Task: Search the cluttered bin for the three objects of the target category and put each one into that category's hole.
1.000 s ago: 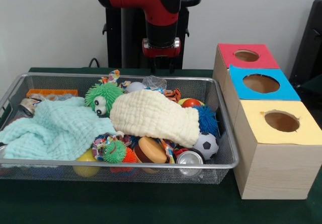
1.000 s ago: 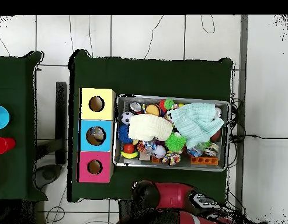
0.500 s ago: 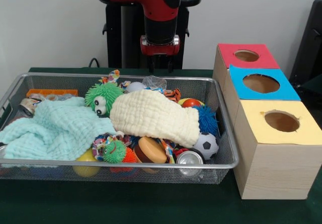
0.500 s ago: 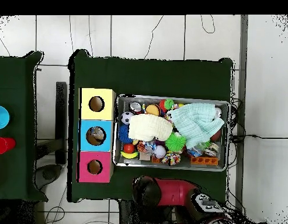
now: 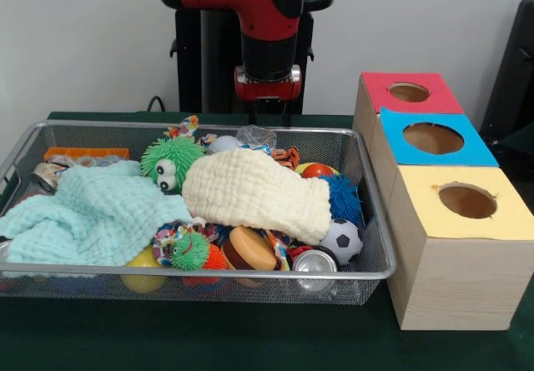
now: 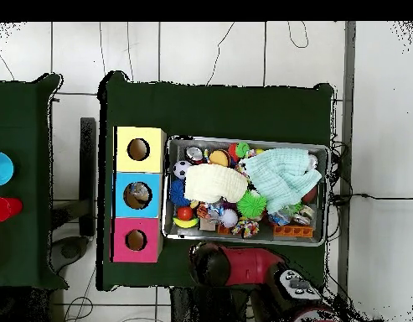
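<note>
Red-and-black gripper (image 5: 269, 112), slightly lower than a moment ago, hangs top centre behind bin (image 5: 377, 246); fingers' spread unclear. Crinkled bottle (image 5: 254, 136), possibly target, in front of it; blue hole (image 5: 432, 138) right.

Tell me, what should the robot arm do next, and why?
Probably lower the gripper toward the crinkly clear bottle at the bin's far edge. The gripper hangs above and behind it, holding nothing visible, and the blue hole awaits.
</note>
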